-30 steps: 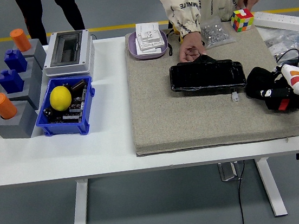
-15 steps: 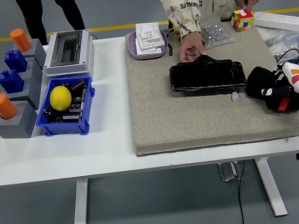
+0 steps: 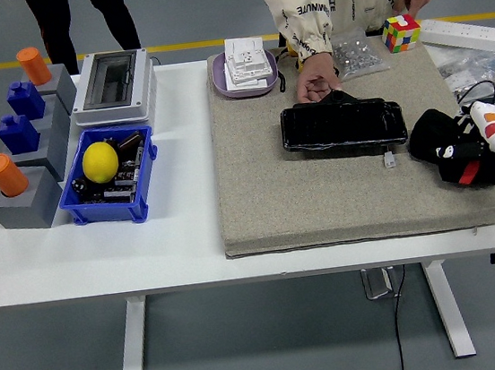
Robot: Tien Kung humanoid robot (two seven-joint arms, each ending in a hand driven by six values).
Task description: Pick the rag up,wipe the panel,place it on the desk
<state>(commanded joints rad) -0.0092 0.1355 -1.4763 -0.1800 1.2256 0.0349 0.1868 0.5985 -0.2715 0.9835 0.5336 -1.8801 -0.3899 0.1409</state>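
A glossy black panel (image 3: 342, 126) lies flat on the grey felt mat (image 3: 275, 191), right of centre. A person at the far side rests one hand (image 3: 314, 82) on the panel's far edge. My right hand (image 3: 462, 163) is low over the mat's right edge, just right of the panel. Its fingers are curled around a bunched black rag (image 3: 429, 136), which sticks out towards the panel without touching it. The rag and the black hand are hard to tell apart.
A blue bin (image 3: 111, 211) holds a lemon (image 3: 100, 162) at the left, beside grey blocks (image 3: 27, 189) with orange and blue pegs. At the back stand a grey electrical box (image 3: 113, 82), a purple plate (image 3: 222, 84) of sockets, a screw bag (image 3: 358, 54), a Rubik's cube (image 3: 400, 33) and a power strip (image 3: 468, 33).
My right hand with the rag has drifted slightly to the right, away from the panel. The person's hand and the panel have stayed put.
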